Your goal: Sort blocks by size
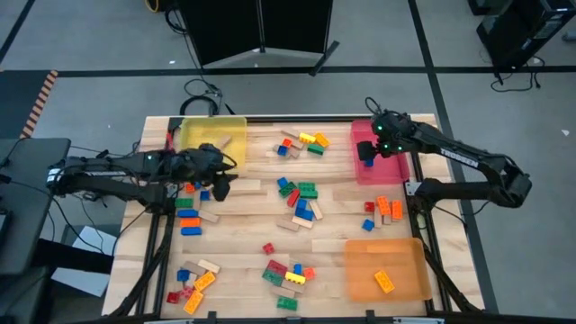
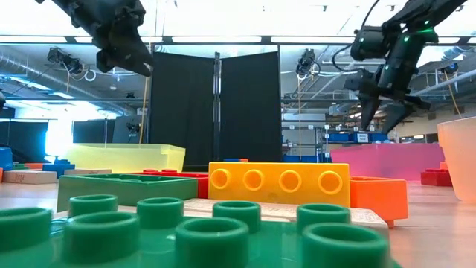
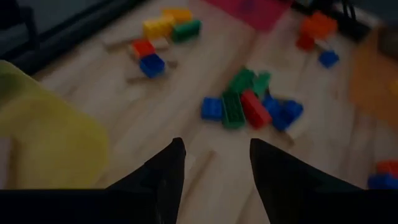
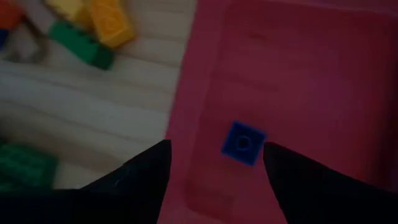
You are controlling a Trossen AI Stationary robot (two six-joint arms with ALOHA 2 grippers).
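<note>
Studded blocks in red, blue, green, orange and yellow, with tan wooden ones, lie in loose groups over the wooden table [image 1: 243, 234]: mid-table [image 1: 297, 198] [image 3: 249, 106], at the far side [image 1: 301, 144] and at the near edge [image 1: 283, 274]. One small blue block [image 4: 242, 143] lies flat on the floor of the red tray [image 4: 298, 74] [image 1: 396, 166]. My right gripper [image 4: 214, 162] [image 1: 367, 151] hangs open above it, clear of it. My left gripper [image 3: 217, 162] [image 1: 220, 186] hovers open beside the yellow tray's [image 1: 216, 133] near edge, with bare table between its fingers.
An orange tray [image 1: 409, 252] at the near right holds one orange block [image 1: 384, 282]. More blocks lie along the left edge [image 1: 189, 211], at the near left corner [image 1: 193, 283] and between the red and orange trays [image 1: 385, 209]. A tan block [image 1: 245, 187] lies beside my left gripper.
</note>
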